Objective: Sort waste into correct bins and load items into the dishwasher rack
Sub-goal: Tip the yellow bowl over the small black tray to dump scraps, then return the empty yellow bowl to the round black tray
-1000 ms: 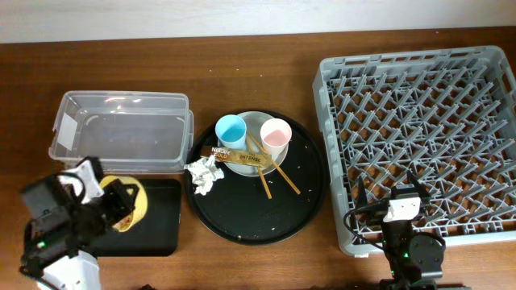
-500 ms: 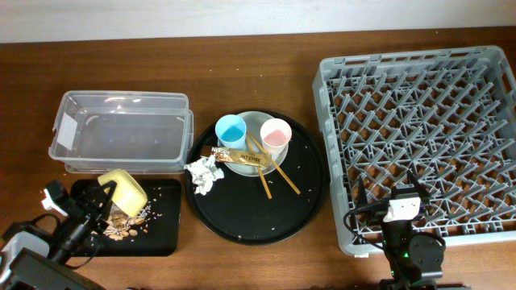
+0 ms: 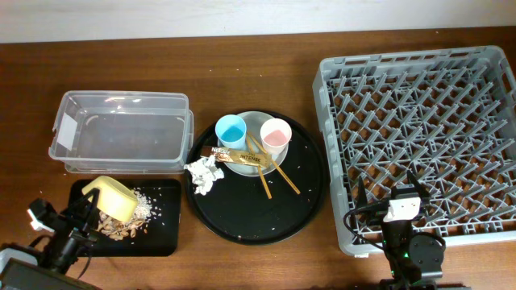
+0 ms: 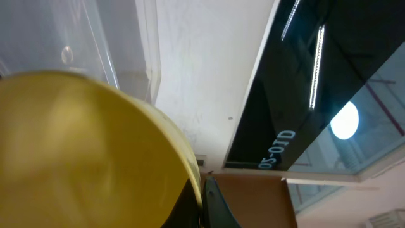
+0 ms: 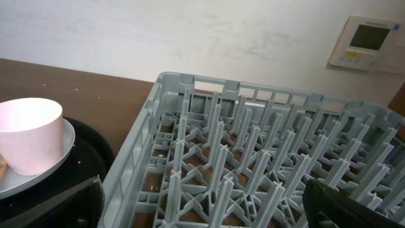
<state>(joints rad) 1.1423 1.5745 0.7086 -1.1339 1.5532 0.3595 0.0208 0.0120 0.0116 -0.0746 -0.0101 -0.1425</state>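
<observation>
While yellow bowl [image 3: 113, 198] hangs tilted, food scraps [image 3: 121, 229] lie in black tray [image 3: 165, 238].

The tub [image 3: 125, 97] is glossy clear plastic, the dishwasher rack [image 3: 419, 129] matt grey plastic, the yellow bowl [image 3: 113, 198] smooth.

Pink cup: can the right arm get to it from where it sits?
Probably yes. The right end effector is open and empty, and the pink cup stands upright with nothing over it. The rack has its left side between them, so the arm would likely need to pass over it.
</observation>
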